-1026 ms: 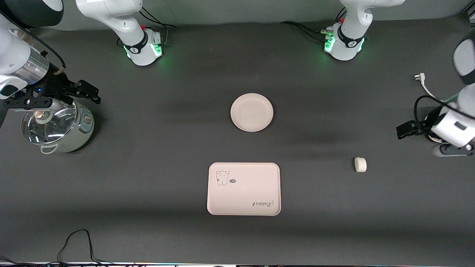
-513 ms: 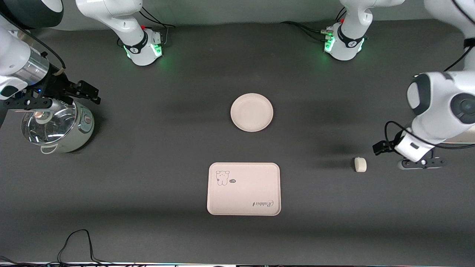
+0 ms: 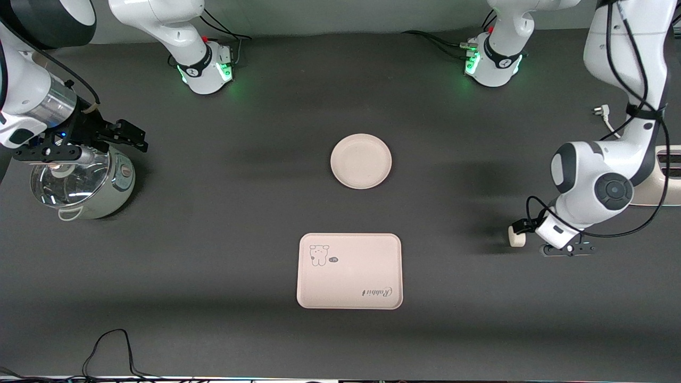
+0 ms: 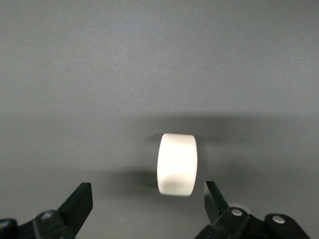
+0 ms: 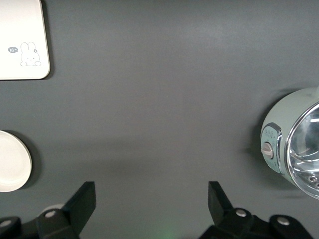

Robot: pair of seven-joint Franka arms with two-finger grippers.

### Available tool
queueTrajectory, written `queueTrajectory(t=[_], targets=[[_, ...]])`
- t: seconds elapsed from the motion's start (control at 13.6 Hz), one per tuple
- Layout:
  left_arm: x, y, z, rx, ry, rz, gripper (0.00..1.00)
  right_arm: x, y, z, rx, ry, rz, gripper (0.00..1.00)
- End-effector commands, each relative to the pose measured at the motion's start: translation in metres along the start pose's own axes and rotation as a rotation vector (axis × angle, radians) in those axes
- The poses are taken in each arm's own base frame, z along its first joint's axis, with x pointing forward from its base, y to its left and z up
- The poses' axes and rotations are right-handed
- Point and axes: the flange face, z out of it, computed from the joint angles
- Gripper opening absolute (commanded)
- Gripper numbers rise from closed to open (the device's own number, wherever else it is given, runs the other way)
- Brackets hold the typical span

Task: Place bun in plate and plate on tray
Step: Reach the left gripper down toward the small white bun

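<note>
The bun (image 3: 514, 238) lies on the dark table toward the left arm's end, partly covered by my left gripper (image 3: 526, 230). In the left wrist view the bun (image 4: 177, 164) sits just ahead of the open left gripper (image 4: 147, 199), close to one fingertip (image 4: 213, 196), and is not held. The round plate (image 3: 361, 160) lies empty mid-table. The tray (image 3: 349, 271) lies empty nearer the front camera than the plate. My right gripper (image 3: 130, 134) is open and empty over a pot; its view (image 5: 149, 199) shows the tray's corner (image 5: 22, 40) and the plate's edge (image 5: 12, 162).
A pale green pot with a glass lid (image 3: 80, 183) stands at the right arm's end, also in the right wrist view (image 5: 294, 149). A white plug and cable (image 3: 601, 111) and a beige appliance (image 3: 667, 175) lie at the left arm's end. A black cable (image 3: 106, 346) loops near the front edge.
My left arm has swung in from the table's end and come down beside the bun. The right gripper has shifted only slightly over the pot. Bun, plate and tray have not moved.
</note>
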Motion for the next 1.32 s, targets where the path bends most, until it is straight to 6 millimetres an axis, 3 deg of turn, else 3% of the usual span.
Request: queueTrajectory(t=[0.0,0.22,0.51,0.66,0.73,0.81,0.95,1.1,1.17,1.25], targets=[[0.006,0.008,0.006,-0.039,0.001,-0.009,1.0,-0.007,-0.016,0.002,0.012,0.008,-0.006,1.0],[0.007,0.02,0.024,-0.081,0.006,-0.044,0.99,-0.008,-0.018,0.001,0.012,0.008,-0.006,1.0],[0.018,0.016,0.033,-0.082,0.02,-0.04,0.93,-0.009,-0.022,-0.002,0.013,0.014,0.007,1.0],[0.022,0.018,0.033,-0.081,0.023,-0.037,0.67,-0.006,-0.023,0.0,0.013,0.015,0.008,1.0],[0.027,0.019,0.029,-0.079,0.028,-0.027,0.45,-0.002,-0.025,0.004,0.014,0.026,0.007,1.0],[0.028,0.015,0.027,-0.079,0.031,-0.025,0.32,0.004,-0.028,0.011,0.018,0.028,0.008,1.0],[0.028,0.012,0.029,-0.078,0.03,-0.025,0.3,0.003,-0.043,0.013,0.018,0.032,-0.007,1.0],[0.025,0.006,0.028,-0.077,0.025,-0.028,0.3,0.001,-0.043,0.014,0.017,0.023,-0.003,1.0],[0.023,0.005,0.023,-0.077,0.009,-0.025,0.3,0.0,-0.042,0.013,0.016,0.02,-0.002,1.0],[0.026,0.004,0.005,-0.079,-0.004,-0.022,0.3,0.0,-0.042,0.013,0.016,0.02,-0.002,1.0]])
